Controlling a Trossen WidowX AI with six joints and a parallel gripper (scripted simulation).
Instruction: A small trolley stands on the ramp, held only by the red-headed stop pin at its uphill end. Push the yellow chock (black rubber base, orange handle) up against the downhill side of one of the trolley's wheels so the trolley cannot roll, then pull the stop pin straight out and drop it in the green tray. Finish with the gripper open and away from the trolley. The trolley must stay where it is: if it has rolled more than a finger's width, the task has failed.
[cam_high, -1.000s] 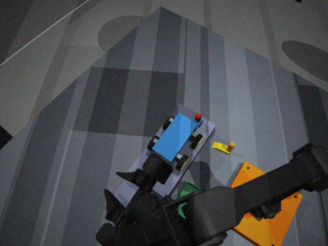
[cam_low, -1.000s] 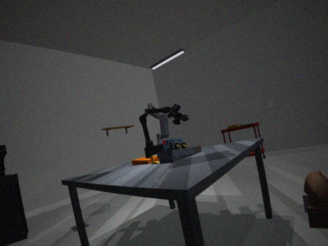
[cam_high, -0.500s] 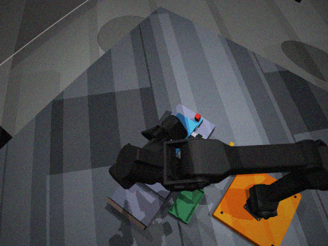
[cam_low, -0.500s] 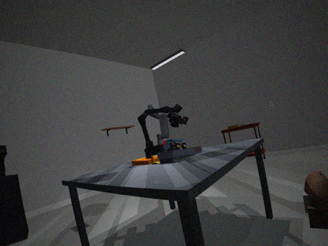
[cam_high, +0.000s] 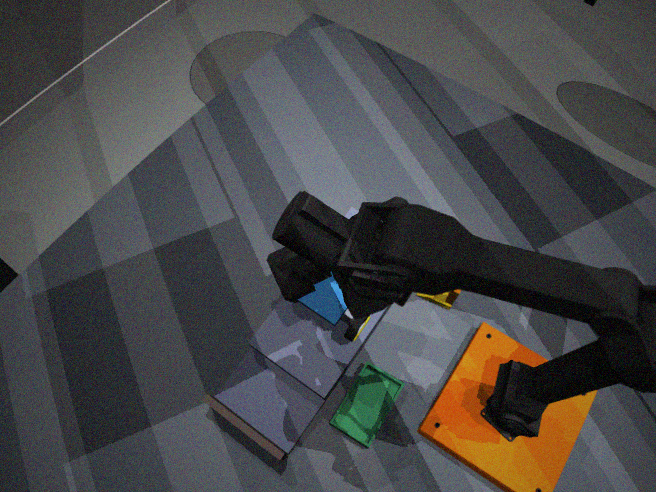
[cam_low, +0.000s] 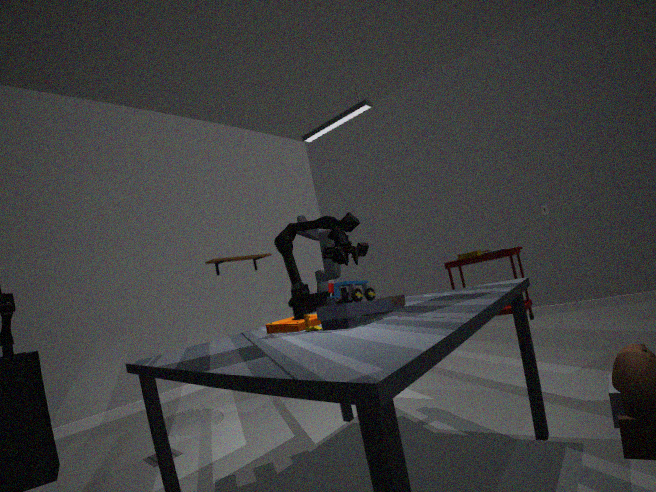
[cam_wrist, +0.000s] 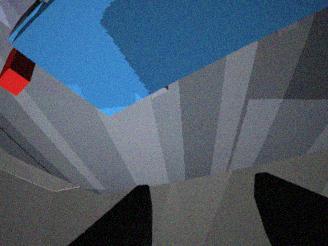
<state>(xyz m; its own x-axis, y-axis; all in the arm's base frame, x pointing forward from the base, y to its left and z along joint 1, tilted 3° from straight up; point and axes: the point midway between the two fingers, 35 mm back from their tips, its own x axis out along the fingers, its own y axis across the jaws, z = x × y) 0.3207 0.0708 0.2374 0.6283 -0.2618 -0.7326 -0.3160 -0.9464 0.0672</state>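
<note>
Gripper (cam_high: 344, 296) (cam_low: 353, 263) (cam_wrist: 203, 190), parted and holding nothing, is hovering above the trolley (cam_high: 324, 301) (cam_low: 353, 284) (cam_wrist: 75, 55), and should be keeping high while turning toward the chock (cam_high: 439, 297) (cam_low: 312, 325).

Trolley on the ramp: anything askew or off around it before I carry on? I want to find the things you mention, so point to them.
Nothing looks odd. The blue trolley (cam_low: 350, 283) (cam_wrist: 80, 50) stands upright on the ramp (cam_high: 249, 394) (cam_low: 365, 308), the red pin head (cam_low: 331, 287) (cam_wrist: 15, 80) at its end; the yellow chock (cam_high: 442, 299) (cam_low: 313, 327) lies off the ramp.
</note>
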